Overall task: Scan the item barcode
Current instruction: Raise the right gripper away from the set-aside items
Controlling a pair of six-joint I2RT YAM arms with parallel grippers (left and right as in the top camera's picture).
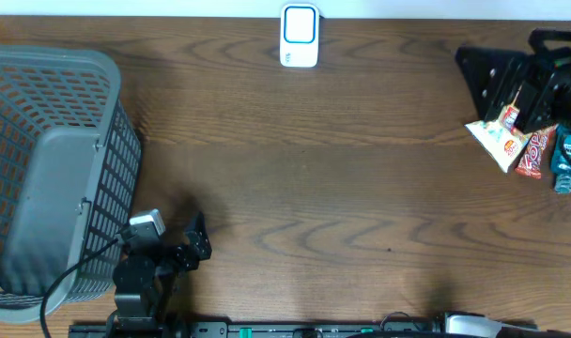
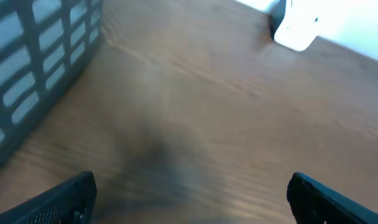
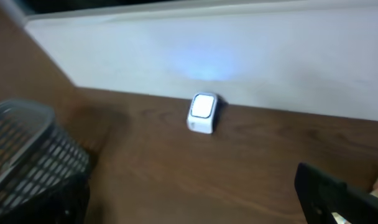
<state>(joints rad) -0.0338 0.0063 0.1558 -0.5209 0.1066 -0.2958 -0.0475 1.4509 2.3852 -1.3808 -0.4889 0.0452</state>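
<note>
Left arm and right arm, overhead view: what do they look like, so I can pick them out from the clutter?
Both are matte black. The left arm carries a silver-grey camera box with a black cable looping off it; the left pincer has flat black fingers. The right arm is black and angular.

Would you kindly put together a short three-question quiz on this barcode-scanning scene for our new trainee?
1. True or false: the white scanner stands at the far edge of the table, apart from the grey basket.
2. Where do the snack packets lie?
A. inside the grey basket
B. on the table's right side, by the right gripper
C. directly in front of the scanner
3. Fill in the blank: the jaws of the left gripper and of the right gripper both stand ____.

Key: 1 true; 2 B; 3 open.
</note>
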